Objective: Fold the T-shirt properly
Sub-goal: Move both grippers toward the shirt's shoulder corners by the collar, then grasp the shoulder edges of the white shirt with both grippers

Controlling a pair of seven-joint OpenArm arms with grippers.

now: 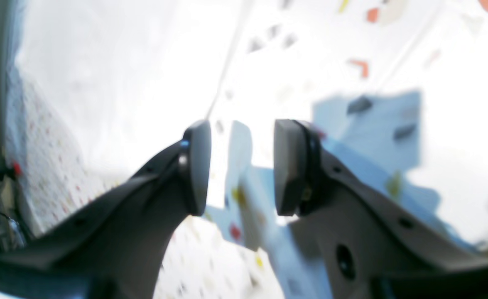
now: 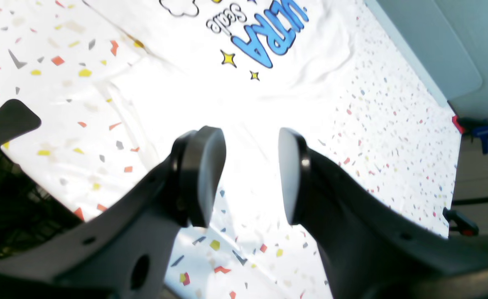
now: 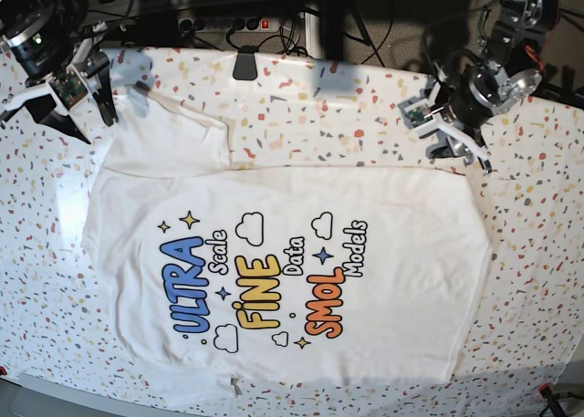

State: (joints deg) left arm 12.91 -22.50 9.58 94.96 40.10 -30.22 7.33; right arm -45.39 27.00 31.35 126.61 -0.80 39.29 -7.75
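Observation:
The white T-shirt (image 3: pixel 274 253) lies spread flat with its blue, yellow and orange print facing up, and one sleeve (image 3: pixel 169 139) is spread outward at its far left corner. My right gripper (image 3: pixel 82 120) hangs open just beyond that corner. In the right wrist view the right gripper (image 2: pixel 250 133) has nothing between its pads, with the T-shirt (image 2: pixel 227 95) and its blue "ULTRA" print beneath. My left gripper (image 3: pixel 465 154) sits at the shirt's far right corner. The blurred left wrist view shows the left gripper (image 1: pixel 243 124) open and empty.
A white speckled tablecloth (image 3: pixel 319 107) covers the table around the shirt. A black clamp (image 3: pixel 245 66) sits at the back edge, with cables (image 3: pixel 274 15) behind it. Red and blue clamps (image 2: pixel 476 128) hold the cloth at the table's side edge.

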